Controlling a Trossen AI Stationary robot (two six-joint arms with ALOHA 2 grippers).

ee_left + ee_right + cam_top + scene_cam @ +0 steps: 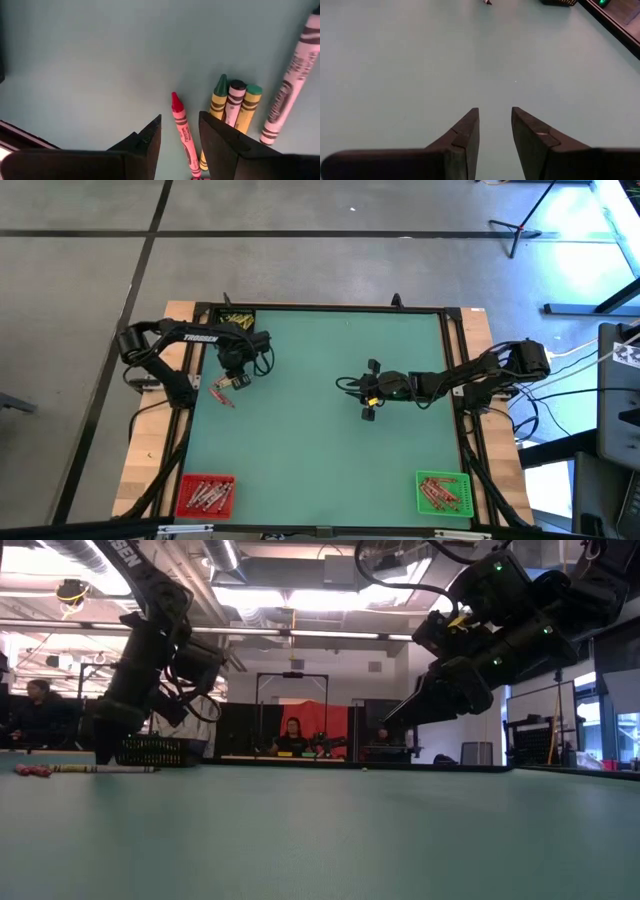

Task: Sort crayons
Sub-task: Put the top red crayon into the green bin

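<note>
Left gripper (179, 137) open, straddling the red crayon (182, 125) at table's 10 o'clock. Descend straight, close centred, avoid neighbouring crayons. Right gripper (495, 127) open, empty, mid-table.

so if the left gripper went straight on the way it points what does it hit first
Most likely the red crayon, which lies between the open fingers of the left gripper. How far the tips stand above the mat is unclear.

The right gripper (495, 120) is hovering over bare green table (410, 65), fingers (465, 135) parted, nothing between them.
</note>
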